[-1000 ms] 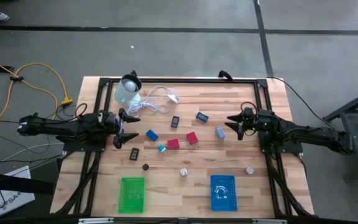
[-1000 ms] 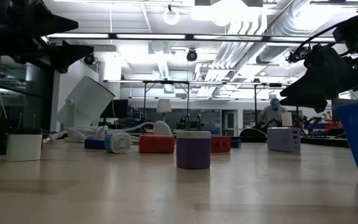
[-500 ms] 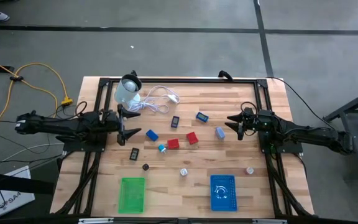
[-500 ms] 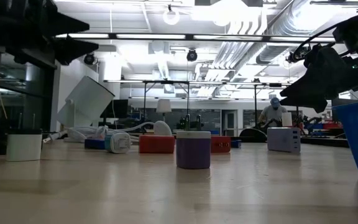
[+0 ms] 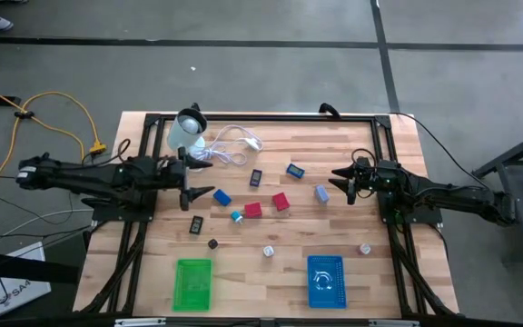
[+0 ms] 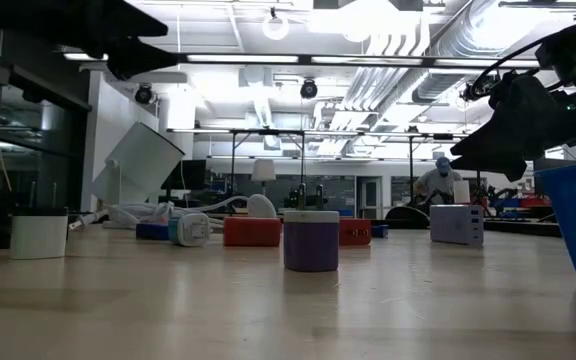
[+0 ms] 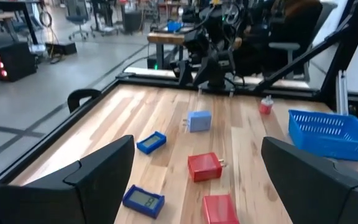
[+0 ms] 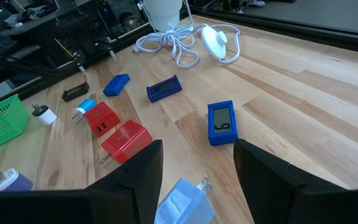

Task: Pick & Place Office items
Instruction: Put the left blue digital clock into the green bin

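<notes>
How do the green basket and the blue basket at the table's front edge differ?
The green basket is green and lies front-left, while the blue basket is blue and lies front-right. The blue basket holds something small and white; the green basket looks empty from above. Both are small rectangular mesh-walled baskets, upright, and neither hand is near them.

You see a grey concrete floor [image 5: 271,77] around the wooden table [image 5: 334,150], crossed by 2 dark lines, with a yellow cable [image 5: 57,113] lying on it. Beyond the table, white ducts [image 6: 408,50] and strip lights [image 6: 268,60] hang from the ceiling, and a person [image 6: 438,185] sits far back among desks.
</notes>
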Controlling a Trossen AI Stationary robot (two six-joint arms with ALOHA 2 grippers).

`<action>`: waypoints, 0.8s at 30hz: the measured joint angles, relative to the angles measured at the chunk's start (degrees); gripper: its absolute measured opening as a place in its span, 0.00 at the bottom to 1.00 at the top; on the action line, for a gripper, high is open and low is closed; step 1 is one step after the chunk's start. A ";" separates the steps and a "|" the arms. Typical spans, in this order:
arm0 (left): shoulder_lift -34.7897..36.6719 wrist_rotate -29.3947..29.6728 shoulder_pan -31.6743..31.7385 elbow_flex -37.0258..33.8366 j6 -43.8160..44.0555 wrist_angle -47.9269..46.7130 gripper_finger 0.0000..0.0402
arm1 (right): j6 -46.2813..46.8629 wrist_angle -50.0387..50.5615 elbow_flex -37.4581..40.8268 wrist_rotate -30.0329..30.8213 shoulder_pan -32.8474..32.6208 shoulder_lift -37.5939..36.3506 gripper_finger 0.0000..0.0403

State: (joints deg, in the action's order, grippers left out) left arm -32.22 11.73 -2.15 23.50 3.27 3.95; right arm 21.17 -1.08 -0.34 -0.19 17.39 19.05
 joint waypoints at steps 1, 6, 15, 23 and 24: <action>-0.68 0.00 0.00 1.07 0.03 -1.42 0.86 | 0.00 0.02 0.01 -0.01 -0.02 0.01 0.46; -4.38 -0.02 0.00 6.37 0.00 -8.31 0.86 | 0.00 0.02 0.01 0.00 -0.01 0.02 0.46; -11.08 -0.22 -1.66 12.84 -6.40 -13.06 0.86 | 0.00 0.00 0.00 0.00 0.00 0.01 0.46; -16.42 -0.24 -1.73 16.71 -4.92 -18.53 0.86 | 0.00 0.01 0.00 -0.01 0.00 0.01 0.46; -16.75 -0.37 -1.49 16.92 -4.92 -19.20 0.86 | 0.00 0.00 0.00 0.00 -0.02 0.02 0.46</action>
State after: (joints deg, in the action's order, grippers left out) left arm -48.97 11.35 -3.64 40.42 -1.65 -15.25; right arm 21.17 -1.08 -0.33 -0.19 17.37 19.07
